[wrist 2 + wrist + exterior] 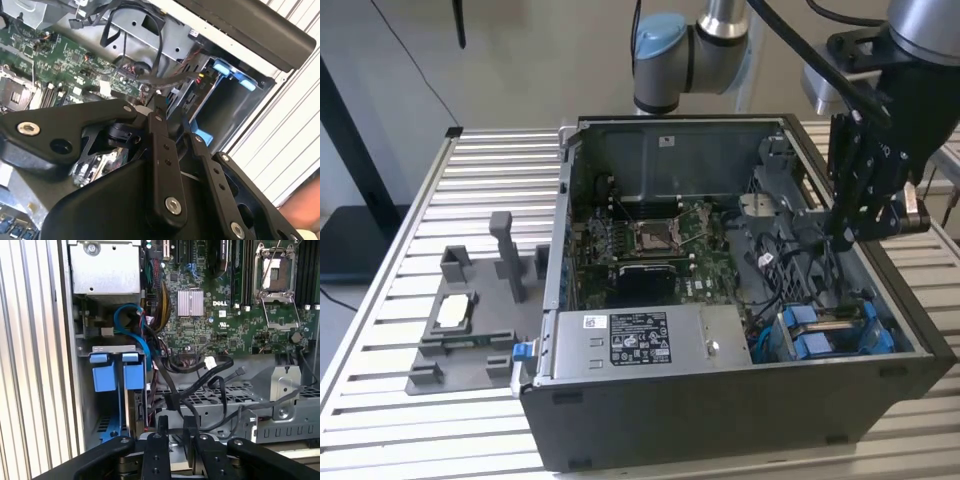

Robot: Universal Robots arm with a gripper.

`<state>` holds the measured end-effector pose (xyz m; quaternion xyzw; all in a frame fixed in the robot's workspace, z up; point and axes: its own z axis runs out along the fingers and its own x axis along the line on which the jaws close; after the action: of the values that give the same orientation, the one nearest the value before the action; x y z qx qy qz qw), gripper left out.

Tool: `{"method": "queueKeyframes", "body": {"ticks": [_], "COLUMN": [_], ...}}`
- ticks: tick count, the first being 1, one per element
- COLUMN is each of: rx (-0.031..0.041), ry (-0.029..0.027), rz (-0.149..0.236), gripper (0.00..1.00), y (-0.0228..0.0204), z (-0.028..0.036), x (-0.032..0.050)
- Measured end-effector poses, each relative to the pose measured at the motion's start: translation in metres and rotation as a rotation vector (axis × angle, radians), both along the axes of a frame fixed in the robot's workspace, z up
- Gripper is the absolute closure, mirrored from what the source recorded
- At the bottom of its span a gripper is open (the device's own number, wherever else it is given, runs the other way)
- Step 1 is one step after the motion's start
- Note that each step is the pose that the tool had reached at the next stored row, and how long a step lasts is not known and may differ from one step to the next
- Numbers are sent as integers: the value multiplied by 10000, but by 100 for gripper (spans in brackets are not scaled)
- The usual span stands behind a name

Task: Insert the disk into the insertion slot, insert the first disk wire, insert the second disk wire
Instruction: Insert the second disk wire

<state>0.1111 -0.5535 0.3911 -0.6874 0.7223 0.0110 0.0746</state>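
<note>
Blue plastic is showing in the insertion slot [111, 348], at the near end of the case [720, 420] on the exterior view's right. I am counting two blue carriers side by side there. I am taking the one nearer the board as the disk [133, 376], already seated, so the first step is looking done. Both wires are looking unplugged: two black plug ends [167, 402] are dangling free beside the bay. The one gripper [176, 426] is hovering over those cables, and I cannot tell whether its jaws are clenched or released. Around them I am counting one motherboard [200, 335], one power-supply box [630, 340] and one worktop [490, 200].
</note>
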Motion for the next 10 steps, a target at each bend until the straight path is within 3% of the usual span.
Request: {"method": "queueKeyframes", "body": {"ticks": [2, 4, 6, 10], "rx": [-53, -189, -347, -542], "ry": [-27, -46, -94, -188], "rz": [3, 16, 25, 32], "gripper": [73, 73, 73, 73], "y": [3, 8, 43, 146], "z": [11, 18, 18, 17], "x": [-37, -62, -84, -141]}}
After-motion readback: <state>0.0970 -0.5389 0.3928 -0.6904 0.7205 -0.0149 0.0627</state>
